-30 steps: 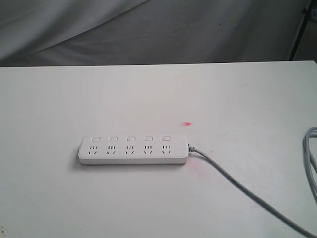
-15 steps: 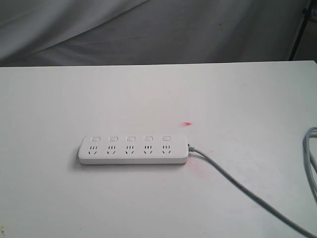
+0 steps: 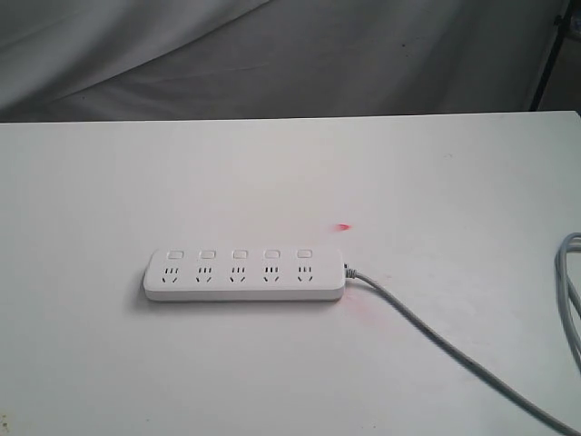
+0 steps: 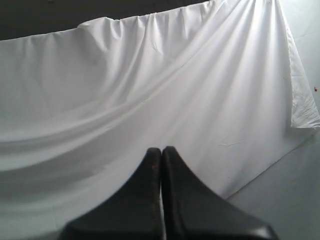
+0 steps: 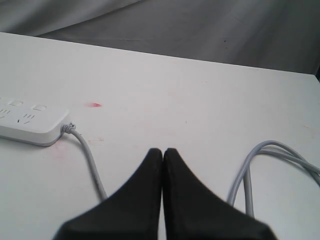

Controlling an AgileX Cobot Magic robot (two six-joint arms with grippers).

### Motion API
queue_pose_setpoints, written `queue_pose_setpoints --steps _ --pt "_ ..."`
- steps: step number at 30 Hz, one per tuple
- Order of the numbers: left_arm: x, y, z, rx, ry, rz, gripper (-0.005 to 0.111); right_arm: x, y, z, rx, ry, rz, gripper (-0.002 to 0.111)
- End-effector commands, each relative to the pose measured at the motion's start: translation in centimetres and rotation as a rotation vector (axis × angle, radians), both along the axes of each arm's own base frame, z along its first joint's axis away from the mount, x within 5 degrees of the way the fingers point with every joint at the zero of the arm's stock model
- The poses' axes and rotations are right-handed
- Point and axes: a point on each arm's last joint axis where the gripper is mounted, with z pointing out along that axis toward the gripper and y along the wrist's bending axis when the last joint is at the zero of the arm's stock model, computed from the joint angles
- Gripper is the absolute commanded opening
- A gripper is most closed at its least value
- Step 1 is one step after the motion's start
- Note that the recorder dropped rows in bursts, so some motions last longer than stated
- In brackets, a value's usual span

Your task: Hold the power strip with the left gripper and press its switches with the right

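The white power strip (image 3: 243, 275) lies flat on the white table (image 3: 290, 173), left of centre in the exterior view. Its row of square switches (image 3: 240, 255) runs along its far edge. A grey cord (image 3: 436, 343) leaves its right end toward the front right. Neither arm shows in the exterior view. My left gripper (image 4: 161, 149) is shut and empty, with only a draped white sheet (image 4: 150, 90) in front of it. My right gripper (image 5: 163, 150) is shut and empty above the table, well apart from the strip's end (image 5: 35, 122) and between two stretches of cord (image 5: 89, 165).
A loop of grey cord (image 5: 272, 152) lies on the table at the right, near the edge (image 3: 570, 291). A small red mark (image 3: 343, 227) sits on the table behind the strip's right end. Grey cloth (image 3: 272, 54) hangs behind the table.
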Motion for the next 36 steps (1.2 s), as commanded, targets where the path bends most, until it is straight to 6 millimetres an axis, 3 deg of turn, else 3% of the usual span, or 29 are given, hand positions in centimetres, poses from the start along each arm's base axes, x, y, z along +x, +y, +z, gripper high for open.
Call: queue_pose_setpoints --steps 1,15,19,36 --pt "-0.5 0.0 -0.7 -0.025 -0.021 -0.004 0.0 0.0 0.0 -0.1 0.006 -0.004 -0.007 0.0" --pt "-0.1 0.3 -1.6 -0.078 0.042 0.01 0.0 0.0 0.0 -0.1 0.006 -0.004 -0.007 0.0" --pt "0.0 1.4 -2.3 -0.222 0.104 0.1 0.0 0.0 0.0 -0.1 0.006 -0.004 -0.007 0.0" --pt "2.9 2.3 -10.3 -0.314 0.274 0.141 0.0 0.0 0.0 -0.1 0.006 -0.004 -0.007 0.0"
